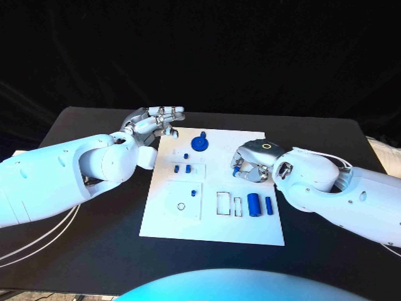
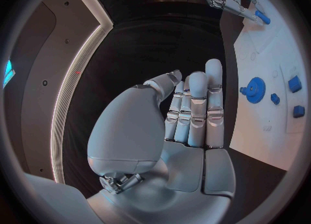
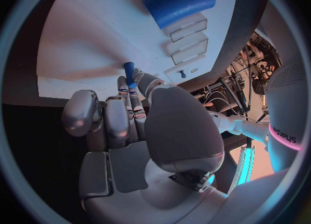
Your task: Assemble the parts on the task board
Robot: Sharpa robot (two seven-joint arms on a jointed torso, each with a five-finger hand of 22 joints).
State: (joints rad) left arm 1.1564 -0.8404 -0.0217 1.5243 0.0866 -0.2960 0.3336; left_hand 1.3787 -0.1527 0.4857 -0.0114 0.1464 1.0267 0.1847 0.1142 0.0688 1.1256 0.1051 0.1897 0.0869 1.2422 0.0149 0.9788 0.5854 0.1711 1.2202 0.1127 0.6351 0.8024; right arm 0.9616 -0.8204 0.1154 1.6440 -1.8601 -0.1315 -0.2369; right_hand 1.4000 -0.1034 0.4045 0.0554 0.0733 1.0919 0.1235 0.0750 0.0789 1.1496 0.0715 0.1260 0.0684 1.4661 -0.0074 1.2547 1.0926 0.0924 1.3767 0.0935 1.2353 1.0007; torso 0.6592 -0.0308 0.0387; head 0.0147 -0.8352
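I see the task board [image 1: 210, 219] lying flat in the middle of the black bench [image 1: 92, 251], its long side running away from me. My left hand [image 1: 155, 120] hovers off the board's far left corner, over bare bench; in the left wrist view its fingers [image 2: 197, 110] stand straight and close together, the thumb beside them, with nothing in the palm. My right hand [image 1: 250, 164] sits low over the board's right half, fingers curled downward. In the right wrist view a small blue peg [image 3: 129, 71] shows at its fingertips [image 3: 132, 86], pinched there and held above the white surface, and the left wrist view catches the same blue piece at that hand's fingertips.

On the board, a blue gear [image 1: 200, 143] rests near the far edge, with a small blue piece just beyond it. Two small blue blocks [image 1: 182, 168] sit side by side on the left half, and another small blue piece [image 1: 193, 193] lies nearer to me beside a thin dark ring [image 1: 182, 205]. Toward the near right, a blue cylinder [image 1: 253, 205] lies on its side next to a slimmer blue bar [image 1: 269, 205], both just right of two open rectangular slots [image 1: 224, 203]. The right wrist view shows that cylinder close by those slots.
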